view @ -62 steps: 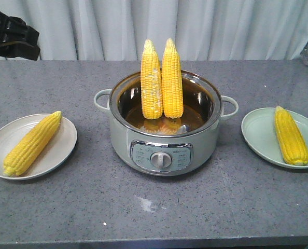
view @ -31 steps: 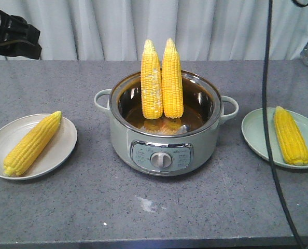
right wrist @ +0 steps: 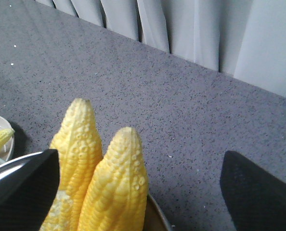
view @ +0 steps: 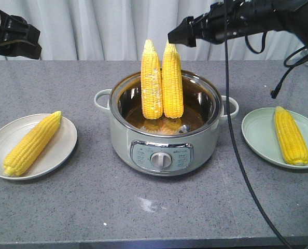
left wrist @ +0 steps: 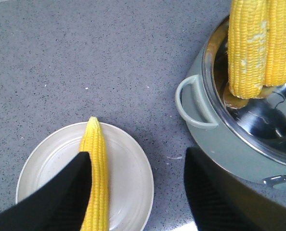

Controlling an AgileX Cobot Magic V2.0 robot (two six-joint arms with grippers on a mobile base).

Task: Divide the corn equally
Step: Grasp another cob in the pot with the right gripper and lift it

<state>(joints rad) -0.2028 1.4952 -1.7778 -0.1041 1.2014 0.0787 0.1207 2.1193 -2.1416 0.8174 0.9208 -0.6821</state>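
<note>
As my right claw [view: 177, 35] hovers wide open by two corn cobs [view: 162, 83] standing in the electric pot [view: 164, 155], centre frame, the white plate [view: 66, 137] and green plate [view: 257, 129] hold one each; next, I judge: grip one tip.

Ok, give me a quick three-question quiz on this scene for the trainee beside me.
1. How many corn cobs stand in the pot? A one, B two, C three.
2. True or false: the right gripper is open near those cobs' tips.
3. Fill in: the white plate and the green plate each hold ___ cob.
Key: 1 B; 2 true; 3 one.
</note>
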